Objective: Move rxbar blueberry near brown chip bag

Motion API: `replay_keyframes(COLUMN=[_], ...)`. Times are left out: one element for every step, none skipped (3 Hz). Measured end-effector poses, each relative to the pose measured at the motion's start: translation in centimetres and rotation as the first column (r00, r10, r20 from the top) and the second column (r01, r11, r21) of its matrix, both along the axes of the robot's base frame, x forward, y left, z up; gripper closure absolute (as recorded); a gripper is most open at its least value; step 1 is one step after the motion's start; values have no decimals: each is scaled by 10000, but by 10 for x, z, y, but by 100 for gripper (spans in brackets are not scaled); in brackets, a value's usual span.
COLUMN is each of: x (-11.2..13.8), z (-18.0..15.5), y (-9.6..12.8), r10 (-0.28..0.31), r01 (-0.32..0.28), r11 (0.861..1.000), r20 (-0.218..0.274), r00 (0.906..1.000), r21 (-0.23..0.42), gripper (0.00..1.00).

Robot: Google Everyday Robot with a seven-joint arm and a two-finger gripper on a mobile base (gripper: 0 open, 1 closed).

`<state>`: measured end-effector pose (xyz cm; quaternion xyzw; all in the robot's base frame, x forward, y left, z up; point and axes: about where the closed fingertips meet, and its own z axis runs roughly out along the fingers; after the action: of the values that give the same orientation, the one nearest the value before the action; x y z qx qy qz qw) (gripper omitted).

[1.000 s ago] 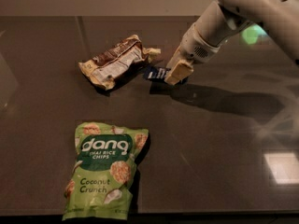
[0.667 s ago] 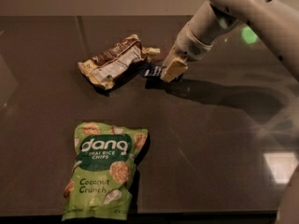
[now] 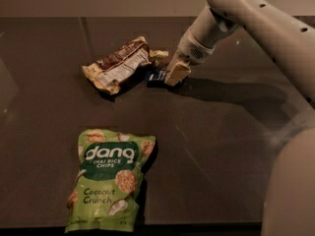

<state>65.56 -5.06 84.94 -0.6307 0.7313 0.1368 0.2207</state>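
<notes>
1. The rxbar blueberry sits in the far half of the tabletop, roughly mid-way between the left and right edges. Only its dark blue left end with the white lettering shows, the rest is tucked under the gripper.
2. The gripper comes down at an angle from the far right corner and is opening over the bar's right end, with the cream fingers coming apart over it. The bar is resting on the tabletop, though it's dark under there.
3. The brown chip bag is just beside the bar on its left. It lies crumpled and flat with the white label panel up, and its right tip is very near the bar.
4. The arm stretches off toward the right edge and throws a shadow on the tabletop behind the gripper.
5. The green dang bag lies flat at the near edge, left of centre, well apart from everything else.
</notes>
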Motion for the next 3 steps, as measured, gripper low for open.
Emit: replay_keyframes(x=[5, 6, 6], z=[-6, -8, -10], y=[6, 11, 13], r10=[76, 186, 250], r01=[-76, -186, -250], r11=[10000, 9998, 9997], r20=[-58, -96, -117], r00=[10000, 9998, 9996], r21=[-12, 0, 8], gripper=[37, 14, 0])
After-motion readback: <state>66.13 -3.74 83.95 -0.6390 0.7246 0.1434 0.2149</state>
